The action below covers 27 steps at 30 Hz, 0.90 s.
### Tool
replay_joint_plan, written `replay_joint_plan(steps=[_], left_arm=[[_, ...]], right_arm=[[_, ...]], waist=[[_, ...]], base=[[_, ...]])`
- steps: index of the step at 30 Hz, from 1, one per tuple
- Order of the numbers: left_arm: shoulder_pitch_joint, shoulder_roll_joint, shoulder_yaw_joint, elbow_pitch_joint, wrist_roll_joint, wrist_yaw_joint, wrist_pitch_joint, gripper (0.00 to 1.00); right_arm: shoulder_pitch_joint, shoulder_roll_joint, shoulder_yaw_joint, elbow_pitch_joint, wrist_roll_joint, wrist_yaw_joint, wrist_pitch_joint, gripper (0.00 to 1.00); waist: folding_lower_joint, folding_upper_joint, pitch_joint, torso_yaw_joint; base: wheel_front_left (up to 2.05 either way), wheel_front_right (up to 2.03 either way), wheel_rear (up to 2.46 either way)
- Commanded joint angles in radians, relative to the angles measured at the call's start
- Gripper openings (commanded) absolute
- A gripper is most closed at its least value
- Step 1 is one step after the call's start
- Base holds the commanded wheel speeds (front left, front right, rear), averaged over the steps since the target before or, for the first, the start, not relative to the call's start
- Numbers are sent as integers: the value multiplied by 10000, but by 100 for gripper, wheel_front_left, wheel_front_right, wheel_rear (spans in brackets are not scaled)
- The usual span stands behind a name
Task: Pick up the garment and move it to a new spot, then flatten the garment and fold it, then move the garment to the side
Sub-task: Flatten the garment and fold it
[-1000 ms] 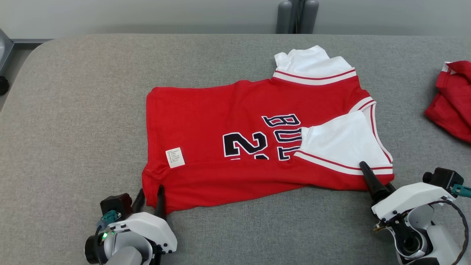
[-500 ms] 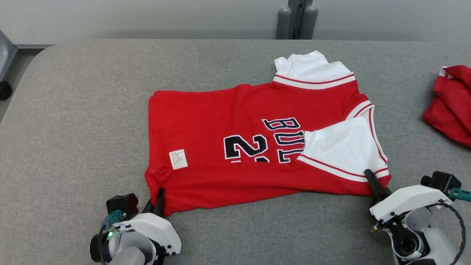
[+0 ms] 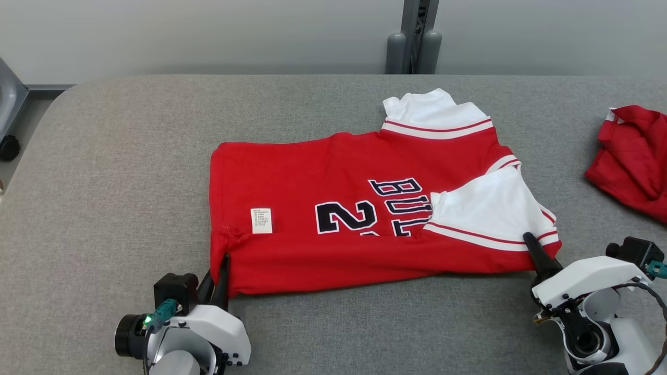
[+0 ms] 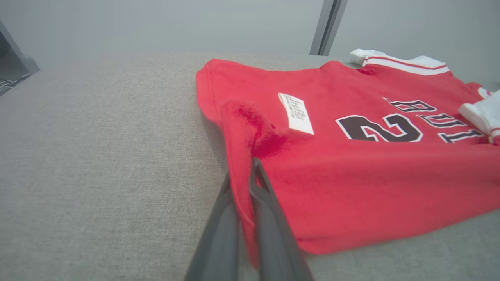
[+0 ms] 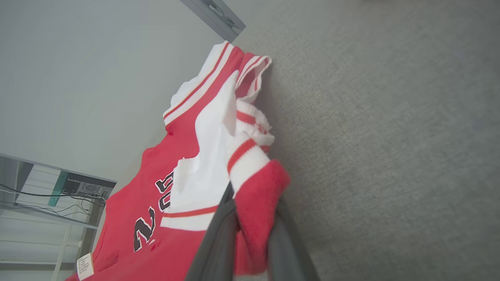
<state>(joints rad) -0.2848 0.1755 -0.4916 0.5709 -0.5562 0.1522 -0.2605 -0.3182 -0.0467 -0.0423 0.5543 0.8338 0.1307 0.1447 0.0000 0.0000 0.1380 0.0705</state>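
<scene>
The red basketball jersey (image 3: pixel 333 198), with white sleeves and a dark number and lettering, lay spread near the middle of the grey fabric-covered table (image 3: pixel 104 182), hem toward the robot's left and collar toward its right; one white sleeve (image 3: pixel 484 203) was folded in over part of the chest print; a small white care label (image 3: pixel 261 220) showed near the hem, just above a fold running along the near edge. The left gripper (image 3: pixel 219 268) was clamped on the near hem corner; in the left wrist view its two dark fingers (image 4: pixel 269 203) pressed together with a thin ridge of red cloth between them. The right gripper (image 3: pixel 536 252) had closed on the near shoulder corner; the right wrist view showed a bunch of red cloth and striped white trim pinched between its fingers (image 5: pixel 218 234). A crumpled red cloth (image 3: pixel 630 161) lay well apart at the table's right edge; a grey post (image 3: pixel 414 39) stood behind the far edge.
</scene>
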Motion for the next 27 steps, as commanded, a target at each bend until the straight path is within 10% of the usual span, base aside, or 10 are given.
replay_joint_plan(steps=[1,27], left_arm=[[133,124,-39,-31,155,-44,-54,0],[730,1174,-1269,-665,816,-627,1195,0]], right_arm=[[-13,-84,-110,9,-3,3,91,0],[1792,-95,-1594,-1273,-973,3,2820,0]], waist=[[0,0,-42,-21],[0,0,-397,25]], base=[[0,0,0],[0,0,0]])
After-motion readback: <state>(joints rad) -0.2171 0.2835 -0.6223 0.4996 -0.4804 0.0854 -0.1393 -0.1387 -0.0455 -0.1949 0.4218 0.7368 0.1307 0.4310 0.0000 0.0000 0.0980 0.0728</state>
